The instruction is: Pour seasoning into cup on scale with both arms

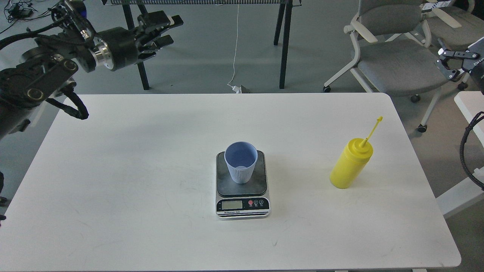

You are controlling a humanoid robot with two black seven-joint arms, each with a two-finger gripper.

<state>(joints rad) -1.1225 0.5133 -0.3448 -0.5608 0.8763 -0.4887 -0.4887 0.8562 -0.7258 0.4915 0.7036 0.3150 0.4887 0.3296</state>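
Note:
The light-blue ribbed cup (241,163) stands upright on the dark platform of the scale (242,206) at the middle of the white table (121,177). The yellow squeeze bottle (351,164) stands upright on the table to the right, its cap strap pointing up and right. My left gripper (166,29) is open and empty, high beyond the table's far left edge, far from the cup. My right gripper (441,62) is open and empty at the upper right, beyond the table and well above the bottle.
A grey office chair (401,64) stands behind the table's far right corner. Black legs of another table (284,45) and a white cable are behind the middle. A second white table (470,109) edges in at the right.

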